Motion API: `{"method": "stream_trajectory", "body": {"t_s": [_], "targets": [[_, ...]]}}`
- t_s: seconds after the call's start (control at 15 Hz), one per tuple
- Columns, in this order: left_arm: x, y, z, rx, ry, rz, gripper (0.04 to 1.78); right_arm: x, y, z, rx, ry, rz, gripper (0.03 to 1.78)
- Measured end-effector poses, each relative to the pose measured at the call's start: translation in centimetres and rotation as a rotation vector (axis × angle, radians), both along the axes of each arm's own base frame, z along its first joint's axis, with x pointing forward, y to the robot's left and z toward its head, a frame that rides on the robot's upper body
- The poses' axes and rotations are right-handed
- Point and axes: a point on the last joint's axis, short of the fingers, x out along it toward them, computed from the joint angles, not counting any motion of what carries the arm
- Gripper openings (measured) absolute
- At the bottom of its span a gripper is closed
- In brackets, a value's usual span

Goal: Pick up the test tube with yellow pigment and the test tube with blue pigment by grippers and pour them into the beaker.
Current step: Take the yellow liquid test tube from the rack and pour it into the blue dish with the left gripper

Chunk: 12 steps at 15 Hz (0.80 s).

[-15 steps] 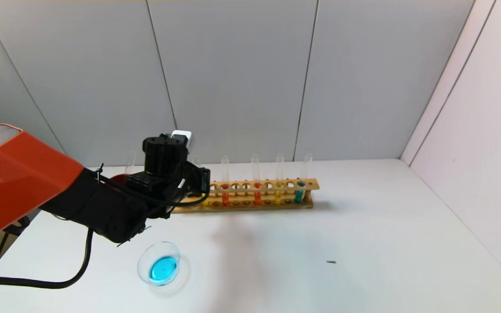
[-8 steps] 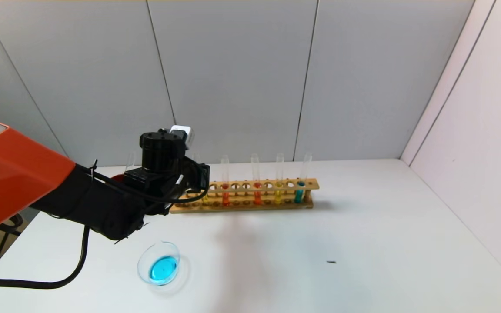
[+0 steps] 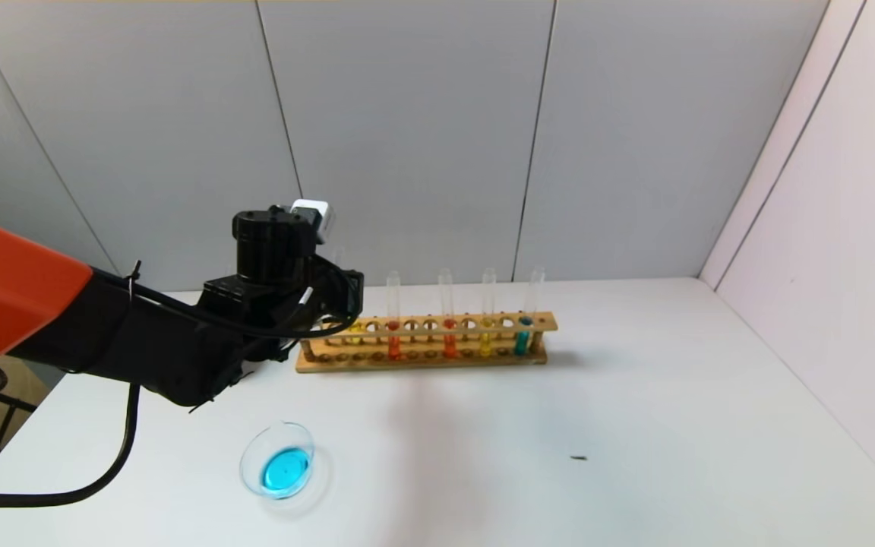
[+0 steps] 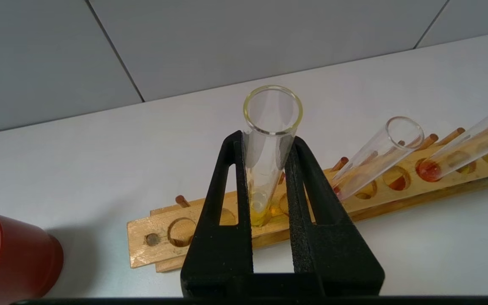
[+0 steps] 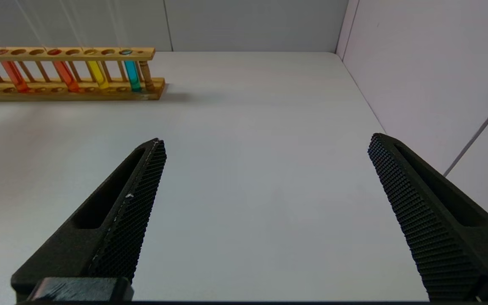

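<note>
Left gripper (image 4: 269, 178) jaws clamped on yellow tube (image 4: 269, 144), upright, tip just above rack (image 4: 172, 250) hole at left end. Beaker (image 3: 279, 460) nearer, below-left on bench. Right gripper (image 5: 265, 190) jaws wide, empty, well apart.

text: none legible | labels: none | brands: none | numbers: none | surfaces checked: wooden test tube rack (image 3: 426, 340), glass tubes, beaker (image 3: 278, 460), dark red cup (image 4: 11, 258), wall panels | all bear no readable marking
</note>
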Motion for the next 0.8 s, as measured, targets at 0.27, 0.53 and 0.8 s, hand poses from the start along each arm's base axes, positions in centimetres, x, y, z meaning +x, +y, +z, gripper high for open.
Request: {"method": "stream_trajectory", "body": {"t_s": [0.27, 0.53, 0.8], "targets": [[0.2, -0.1, 1.3, -0.007, -0.022, 0.006, 0.30, 0.0, 0.0, 0.0, 0.000, 0.000, 0.000, 1.74], [0.4, -0.1, 2.9, -0.002, -0.045, 0.005, 0.30, 0.0, 0.0, 0.0, 0.000, 0.000, 0.000, 1.74], [0.5, -0.2, 4.9, -0.021, -0.085, 0.003, 0.30, 0.0, 0.0, 0.0, 0.000, 0.000, 0.000, 1.74]]}}
